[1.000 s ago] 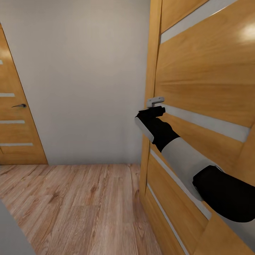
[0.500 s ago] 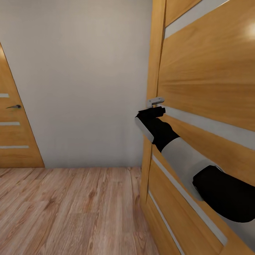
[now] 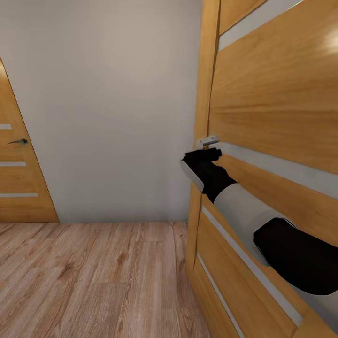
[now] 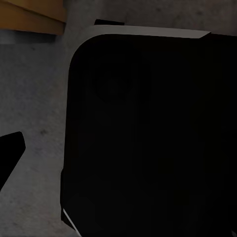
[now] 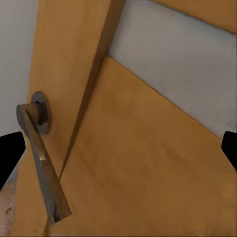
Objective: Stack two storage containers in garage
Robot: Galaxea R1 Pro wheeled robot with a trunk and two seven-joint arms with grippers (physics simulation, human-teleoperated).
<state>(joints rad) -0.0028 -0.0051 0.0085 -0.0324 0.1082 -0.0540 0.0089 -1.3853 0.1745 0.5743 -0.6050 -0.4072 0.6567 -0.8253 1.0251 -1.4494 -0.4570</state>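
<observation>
The right arm extends toward a wooden door (image 3: 277, 94) with pale horizontal inlays; the right gripper (image 3: 210, 154) sits just below the door's metal lever handle (image 3: 208, 140), and in the right wrist view the fingertips (image 5: 11, 153) stand spread wide, clasping nothing, with the handle (image 5: 39, 158) near one of them. The left gripper's state cannot be told; a dark housing (image 4: 148, 133) blocks the left wrist view. A second wooden door (image 3: 19, 159) stands at the far left of a pale wall (image 3: 108, 103), above a light wood-plank floor (image 3: 94, 277); the storage containers cannot be located.

Pale wall (image 3: 112, 108); wood-plank floor (image 3: 94, 277); slatted wooden doors (image 3: 277, 94).
</observation>
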